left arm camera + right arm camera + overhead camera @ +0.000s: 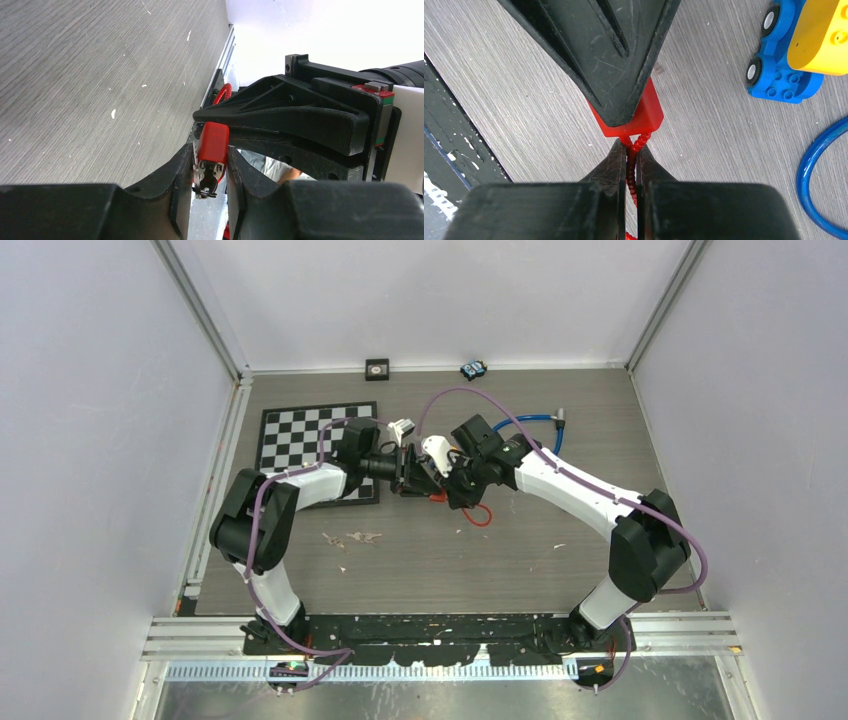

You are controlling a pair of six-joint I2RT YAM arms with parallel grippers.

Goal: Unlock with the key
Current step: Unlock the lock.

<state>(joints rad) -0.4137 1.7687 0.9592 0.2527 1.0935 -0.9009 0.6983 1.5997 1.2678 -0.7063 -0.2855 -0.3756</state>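
Observation:
A red padlock body [213, 142] sits between my left gripper's [210, 161] two black fingers, touching both, held above the table. A silver key [207, 181] on a ring sticks out of the lock's near end. My right gripper [630, 150] is shut on the lock's red ribbed cable [630, 167], just below the lock body [644, 117]. In the top view the two grippers meet at the table's middle, left [415, 480] and right [452, 490], with the cable's loop [481, 516] hanging below them.
A checkerboard mat [300, 438] lies at the left. A blue hose [530, 428] curves at the right rear. A blue and yellow toy car [791, 55] stands close to the grippers. A small black box [377, 367] and a blue object [473, 369] sit at the back wall.

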